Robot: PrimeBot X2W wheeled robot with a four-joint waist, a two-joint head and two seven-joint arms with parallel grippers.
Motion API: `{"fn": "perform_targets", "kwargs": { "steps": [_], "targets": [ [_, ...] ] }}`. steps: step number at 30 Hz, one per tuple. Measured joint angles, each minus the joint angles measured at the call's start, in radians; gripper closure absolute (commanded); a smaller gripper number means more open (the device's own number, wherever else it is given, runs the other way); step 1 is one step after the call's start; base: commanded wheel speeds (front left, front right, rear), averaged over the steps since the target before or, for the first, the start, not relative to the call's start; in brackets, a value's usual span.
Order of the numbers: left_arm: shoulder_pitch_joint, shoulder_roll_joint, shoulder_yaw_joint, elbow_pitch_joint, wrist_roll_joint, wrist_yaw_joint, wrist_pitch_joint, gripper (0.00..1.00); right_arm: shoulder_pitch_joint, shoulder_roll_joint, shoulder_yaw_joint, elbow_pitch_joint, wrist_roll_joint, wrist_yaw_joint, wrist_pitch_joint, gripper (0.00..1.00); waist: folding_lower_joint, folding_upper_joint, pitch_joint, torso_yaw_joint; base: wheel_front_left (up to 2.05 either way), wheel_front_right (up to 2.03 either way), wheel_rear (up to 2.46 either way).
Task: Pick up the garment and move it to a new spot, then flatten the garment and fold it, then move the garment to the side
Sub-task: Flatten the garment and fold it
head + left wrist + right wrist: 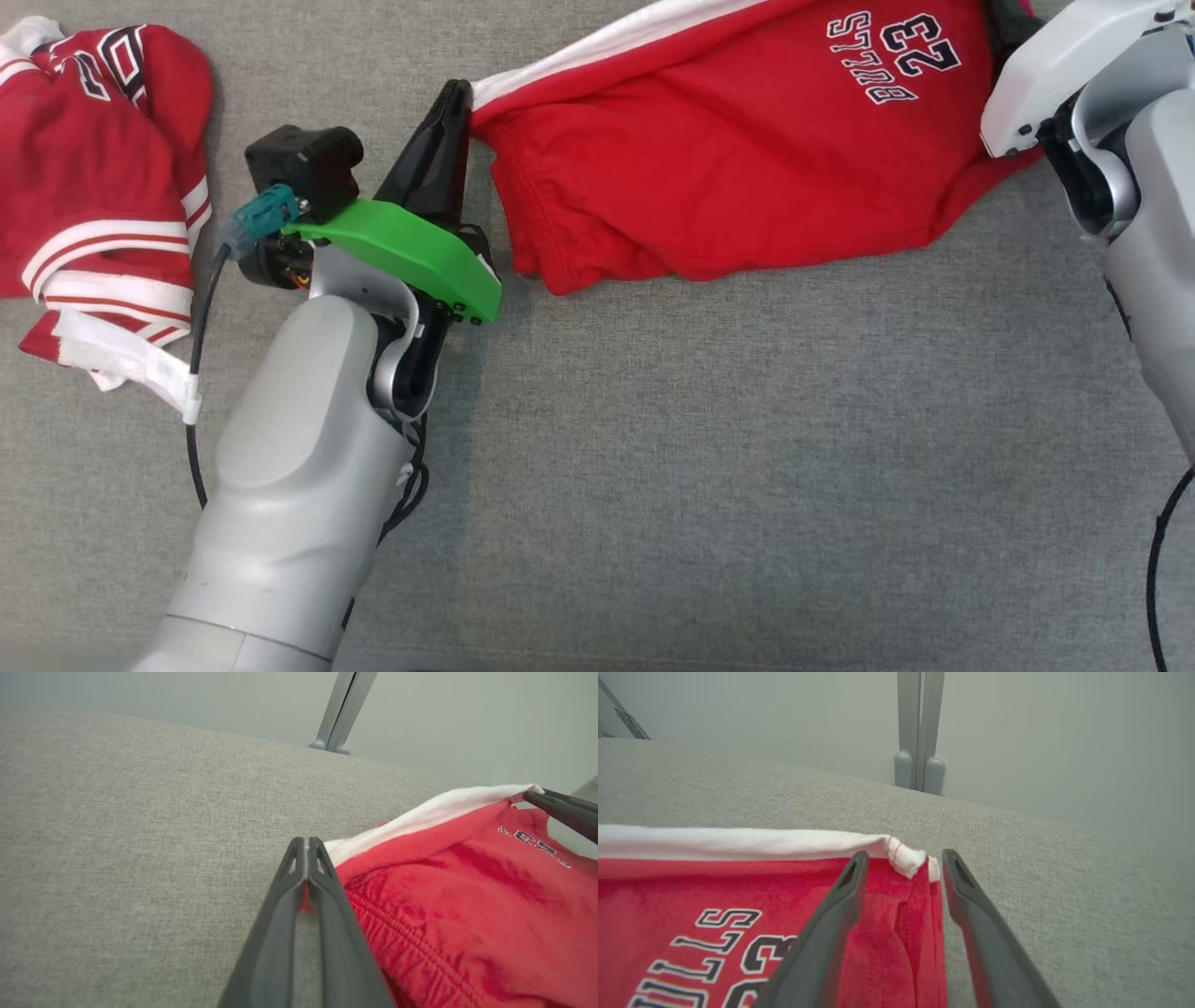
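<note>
The grey cloth surface (709, 467) is running under everything. The garment (728, 159), red shorts printed with a team name and number, is lying stretched on it, its long axis running from side to side across the robot's front. Its white band (738, 842) is forming the far edge. A second red garment (103, 177) is sitting crumpled well apart at the robot's far left.

The left gripper (307, 847) is clamping the garment's left corner just below the white band, jaws closed with a sliver of red cloth pinched between them. The right gripper (903, 863) is standing with its jaws apart, straddling the garment's right corner where the band bunches; it is gripping nothing.

Judgement: the cloth is being held at one end only. Each arm is sitting at its own end of the long axis, so any flattening pull would be running outward along that line once the right jaws close.
</note>
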Motion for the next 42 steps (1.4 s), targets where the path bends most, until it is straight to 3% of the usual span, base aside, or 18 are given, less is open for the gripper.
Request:
{"fn": "perform_targets", "kwargs": {
  "steps": [5, 10, 14, 22, 34, 42],
  "targets": [
    [-0.003, 0.000, -0.033, 0.025, 0.026, -0.003, -0.077, 0.00, 0.022, 0.021, -0.018, 0.057, -0.002, 0.000, -0.155, 0.00, 0.0000, 0.0000, -0.015, -0.006, 0.00, 0.00, 0.00],
    [0.039, 0.033, 0.001, -0.047, 0.114, 0.070, -0.114, 0.00, 0.097, 0.042, -0.077, 0.016, -0.025, 0.000, -0.227, 0.00, 0.0000, 0.0000, -0.050, -0.029, 0.00, 0.00, 0.00],
    [0.130, 0.062, 0.077, -0.182, 0.180, 0.127, -0.117, 0.00, 0.205, 0.072, -0.173, -0.145, -0.074, 0.000, -0.231, 0.00, 0.0000, 0.0000, -0.084, -0.055, 0.00, 0.00, 0.00],
    [0.327, 0.120, 0.186, -0.302, 0.230, 0.173, -0.117, 0.00, 0.499, 0.167, -0.298, -0.446, -0.159, 0.000, -0.232, 0.00, 0.0000, 0.0000, -0.167, -0.113, 0.00, 0.00, 0.00],
    [0.525, 0.152, 0.241, -0.402, 0.250, 0.202, -0.117, 0.00, 0.788, 0.228, -0.344, -0.667, -0.208, 0.000, -0.171, 0.00, 0.0000, 0.0000, -0.271, -0.195, 0.00, 0.00, 0.00],
    [0.567, 0.152, 0.238, -0.425, 0.249, 0.212, -0.112, 0.00, 0.850, 0.245, -0.372, -0.743, -0.216, 0.000, -0.132, 0.00, -0.0001, 0.0000, -0.300, -0.219, 0.00, 0.00, 0.00]
  ]
}}
